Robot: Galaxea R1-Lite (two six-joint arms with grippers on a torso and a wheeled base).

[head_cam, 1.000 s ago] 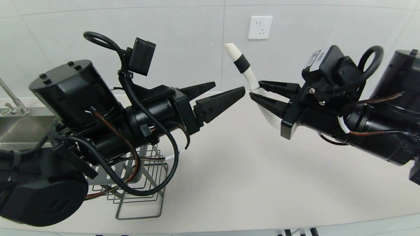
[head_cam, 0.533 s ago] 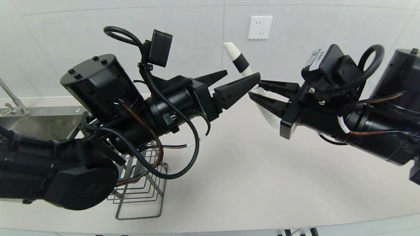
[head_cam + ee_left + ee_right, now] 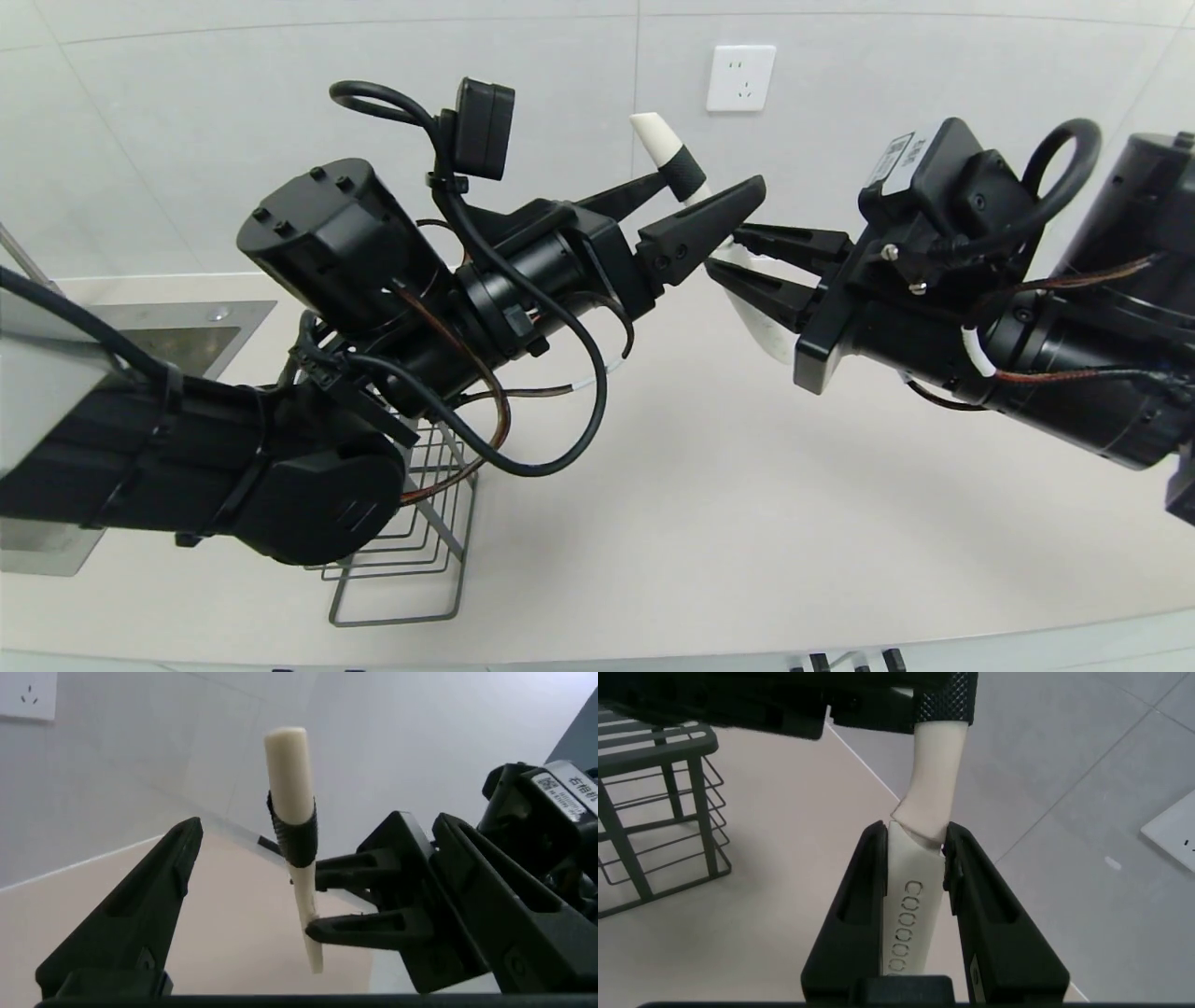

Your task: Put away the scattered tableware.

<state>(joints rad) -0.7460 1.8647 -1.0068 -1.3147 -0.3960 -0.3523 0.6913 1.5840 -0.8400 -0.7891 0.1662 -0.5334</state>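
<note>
A white spatula (image 3: 655, 136) with a black band on its handle is held up above the counter, handle pointing up and towards the wall. My right gripper (image 3: 726, 250) is shut on its blade, which has a row of holes (image 3: 908, 917) and sits between the fingers (image 3: 868, 882). My left gripper (image 3: 714, 183) is open, with one finger on each side of the banded handle (image 3: 291, 826). There is a gap on both sides between the fingers (image 3: 154, 891) and the handle. The two grippers nearly meet tip to tip.
A grey wire rack (image 3: 411, 569) stands on the counter below my left arm and also appears in the right wrist view (image 3: 654, 812). A steel sink (image 3: 140, 329) is set into the counter at the left. A wall socket (image 3: 740, 78) is behind. Bare counter (image 3: 709, 504) lies under the grippers.
My left arm has moved right and up, bringing its open fingers from short of the spatula to either side of its handle. The right gripper and spatula have hardly moved.
</note>
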